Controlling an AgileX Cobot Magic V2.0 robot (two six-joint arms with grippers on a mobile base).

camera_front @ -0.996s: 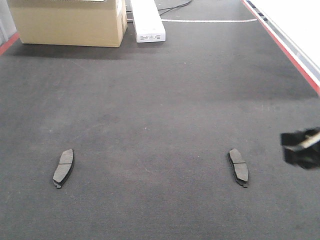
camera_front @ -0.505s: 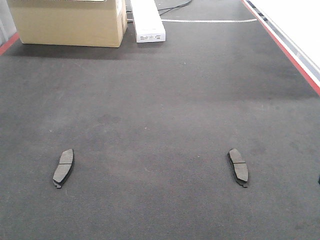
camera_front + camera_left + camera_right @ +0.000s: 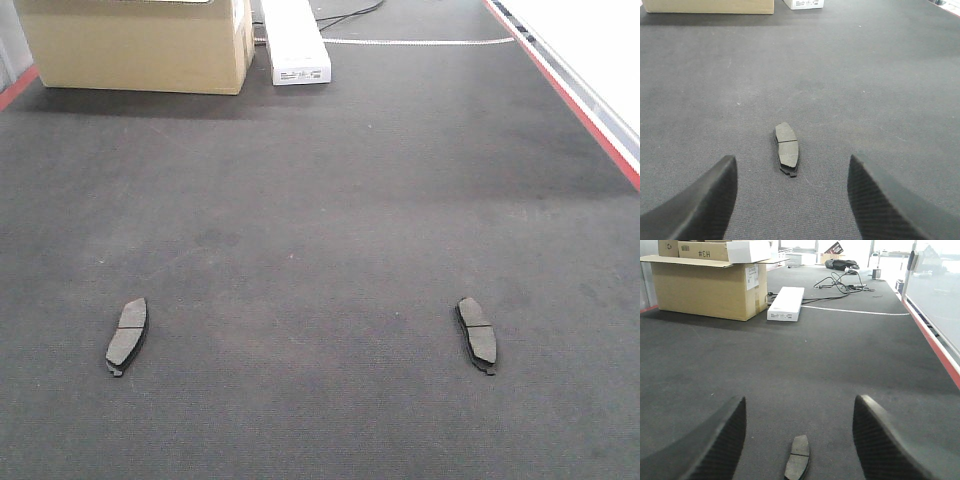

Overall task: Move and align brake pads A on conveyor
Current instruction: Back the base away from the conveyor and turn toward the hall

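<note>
The left pincer [image 3: 792, 159] and right pincer [image 3: 800, 399] are held wide open, and the pads [image 3: 127, 335] lie on the conveyor.

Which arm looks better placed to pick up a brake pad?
Probably left: the left gripper, open, frames a whole brake pad centrally. The right gripper, also open, has its pad cut off at the frame edge.

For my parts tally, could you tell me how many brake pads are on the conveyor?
2: the left pad lies front-left on the conveyor, the right pad front-right. More may lie out of view.
</note>
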